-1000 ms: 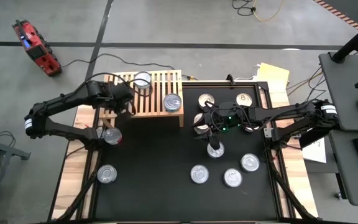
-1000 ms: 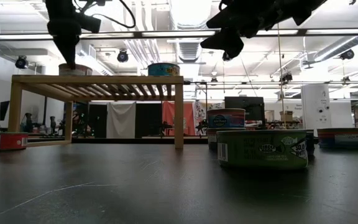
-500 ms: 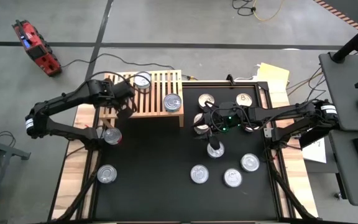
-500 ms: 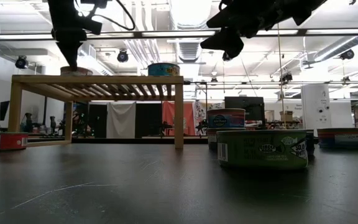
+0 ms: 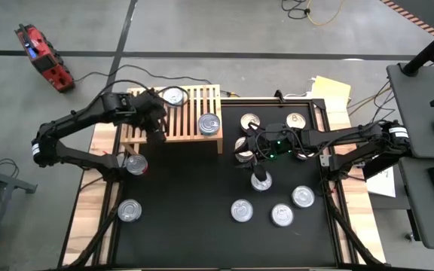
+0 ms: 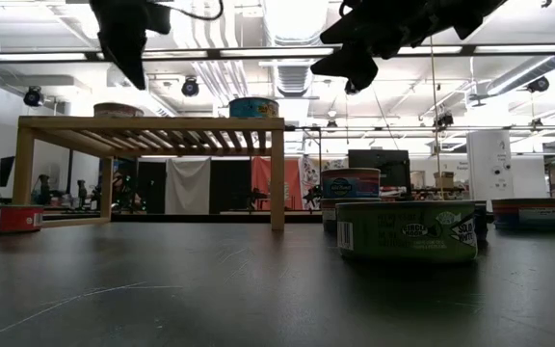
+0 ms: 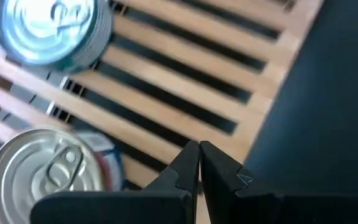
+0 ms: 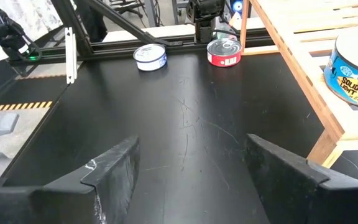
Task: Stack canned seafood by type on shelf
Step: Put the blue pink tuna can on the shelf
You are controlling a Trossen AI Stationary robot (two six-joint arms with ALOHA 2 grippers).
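- My left gripper [image 5: 159, 129] hangs above the wooden shelf [image 5: 191, 124], over its near-left part, with its fingers [image 7: 188, 163] clenched together on nothing.
- My left wrist camera looks down on the slats and on two tins: a silver-lidded tin [image 7: 45, 28] standing on the shelf, and a second tin with a pull tab [image 7: 42, 173], though I cannot tell whether that one sits on or below the slats.
- From above, the shelf carries one tin at the middle of its back edge and another at its 4 o'clock corner [image 5: 209, 124].
- My right gripper [image 5: 241, 149] hangs in the air over the black desk [image 5: 187, 196], at 3 o'clock from the shelf, fingers [image 8: 114, 171] released and spread wide, holding nothing.
- Around my right gripper, tins cluster toward the desk's 1 o'clock area, such as the gold-lidded one [image 5: 296, 120].
- More loose tins lie at 5 o'clock on the desk, among them one with a silver lid [image 5: 241, 211].
- Two tins sit at the desk's 8 o'clock edge: a red-sided tin [image 5: 136, 164] and a silver one [image 5: 129, 211] nearer the front.
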